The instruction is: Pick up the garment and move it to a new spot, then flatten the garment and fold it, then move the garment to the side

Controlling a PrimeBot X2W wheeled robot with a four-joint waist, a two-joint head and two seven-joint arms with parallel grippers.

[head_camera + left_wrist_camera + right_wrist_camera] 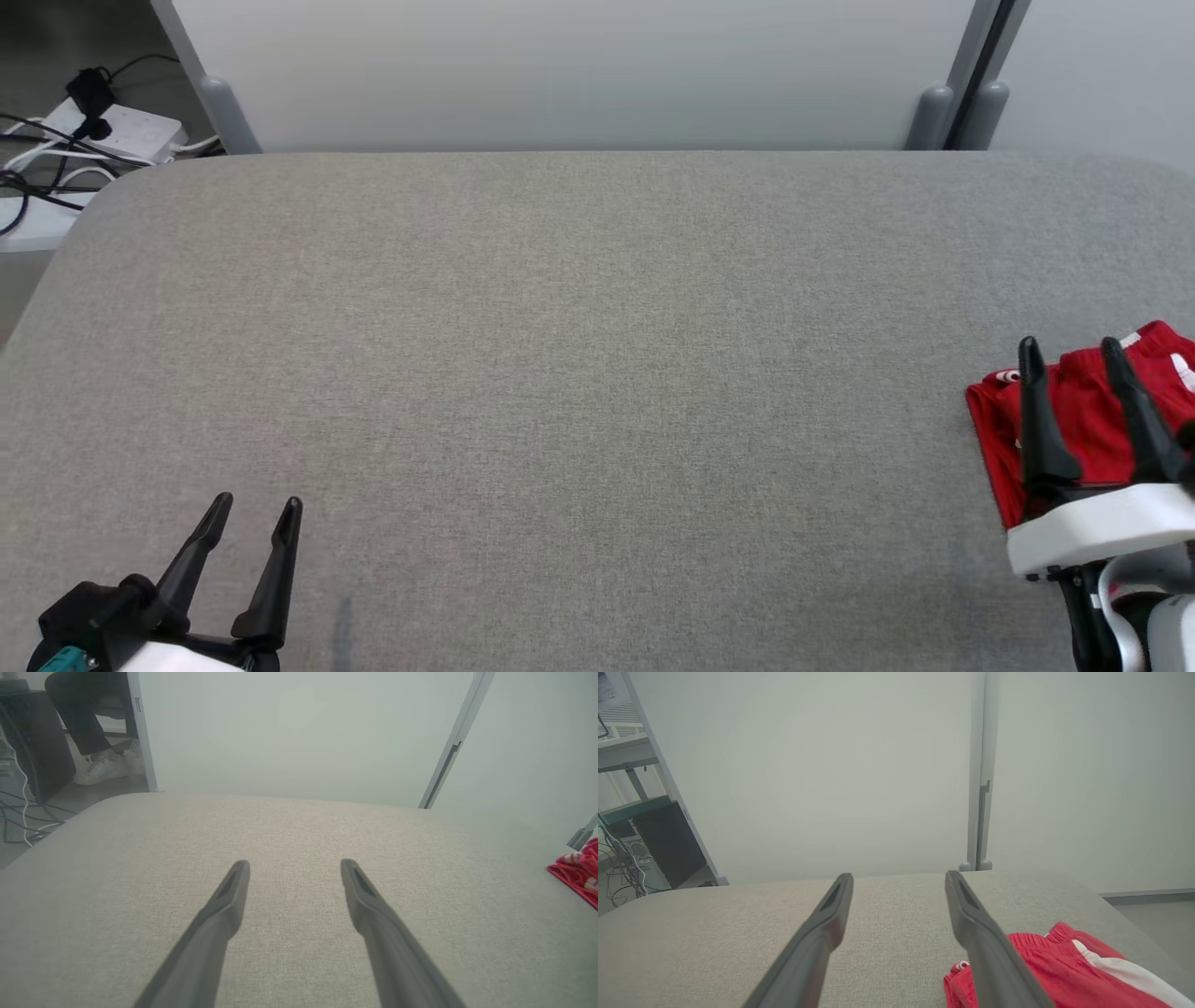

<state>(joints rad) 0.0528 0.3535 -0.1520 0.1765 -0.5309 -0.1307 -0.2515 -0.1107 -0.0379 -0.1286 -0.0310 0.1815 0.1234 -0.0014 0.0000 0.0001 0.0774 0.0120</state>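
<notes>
Garment (1083, 420): we are finding it lying at the desk's (597, 327) right edge | right jaws hanging spread over it; left jaws spread, well apart | we are judging it light, limp, prone to slumping; we are advising a pinch at the near hem.

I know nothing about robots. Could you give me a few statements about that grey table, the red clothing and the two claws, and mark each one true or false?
1. The red garment lies at the right side of the grey table. True.
2. The left gripper is clamped on the garment. False: it is open over bare table, far from the garment.
3. The right gripper has its fingers spread apart. True.
4. The garment is spread flat across the middle of the table. False: it sits as a compact bundle near the right edge.
5. The garment carries a white stripe. True.
</notes>
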